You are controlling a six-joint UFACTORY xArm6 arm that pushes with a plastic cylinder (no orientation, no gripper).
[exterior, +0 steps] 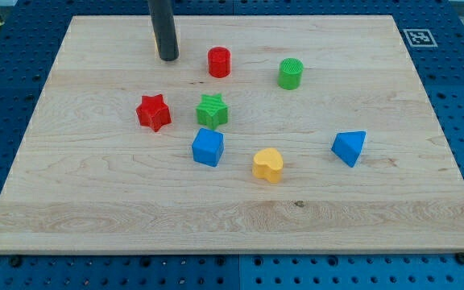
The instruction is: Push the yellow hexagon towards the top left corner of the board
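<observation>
A: Where's the yellow block (268, 164)?
B: Mostly hidden behind the arm, well above-left of the blue cube (208, 147); no clear pointing direction.
A: The arm?
B: Upright rod, no claw; the tip (167, 58) rests on the worktop (377, 217) well above-left of the cube.

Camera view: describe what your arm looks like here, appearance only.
Only my rod shows: a straight, smooth, dark grey cylinder entering from the view's top, matte with a faint sheen down one side. It carries no markings, cables or jaws. My tip is a plain blunt end on the wooden board, to the view's left of the red cylinder. The rest of the arm is out of frame.
</observation>
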